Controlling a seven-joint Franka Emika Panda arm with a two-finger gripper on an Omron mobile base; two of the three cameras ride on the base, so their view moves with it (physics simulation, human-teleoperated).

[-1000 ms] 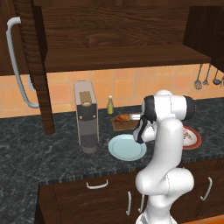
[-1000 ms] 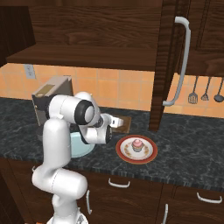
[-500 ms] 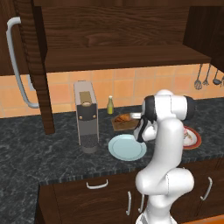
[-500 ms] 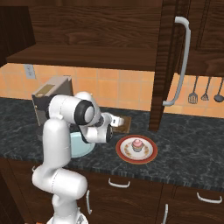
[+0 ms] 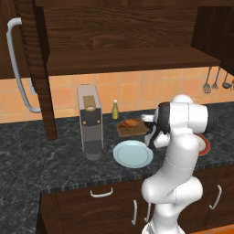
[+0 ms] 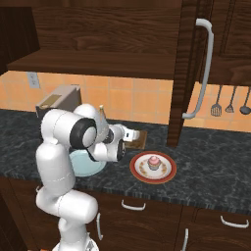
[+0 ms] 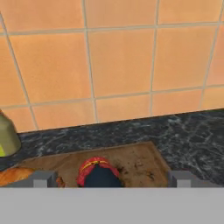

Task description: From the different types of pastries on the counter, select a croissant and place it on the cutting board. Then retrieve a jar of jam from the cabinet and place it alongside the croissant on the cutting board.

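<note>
**Jar on the board, end effector spread above it**

Fingers of the end effector [image 7: 111, 179] stand wide apart in the hand view, one grey tip [image 7: 43, 178] at the left and the other at the right, with the jar of jam [image 7: 99, 172] between them and touching neither (a clear gap shows on both sides). The jar, dark with a red lid, rests on the cutting board [image 7: 135, 161], and the golden-brown croissant [image 7: 17, 175] lies on the same board just beside it, toward the left edge of that view. A yellow-green bottle [image 7: 6, 138] stands near the board's far corner against the orange tiled wall [image 7: 118, 61].

From the left base view the croissant [image 5: 130, 122] sits on the cutting board [image 5: 132, 128], behind a light-blue plate [image 5: 133, 153] on the dark bench [image 5: 41, 160], with the bottle [image 5: 115, 109] and a coffee machine [image 5: 90, 121] to its left. In the right base view a red plate [image 6: 153, 167] carries a pale pink-topped pastry [image 6: 154, 162], and the open cabinet [image 6: 98, 34] hangs above the bench.
</note>
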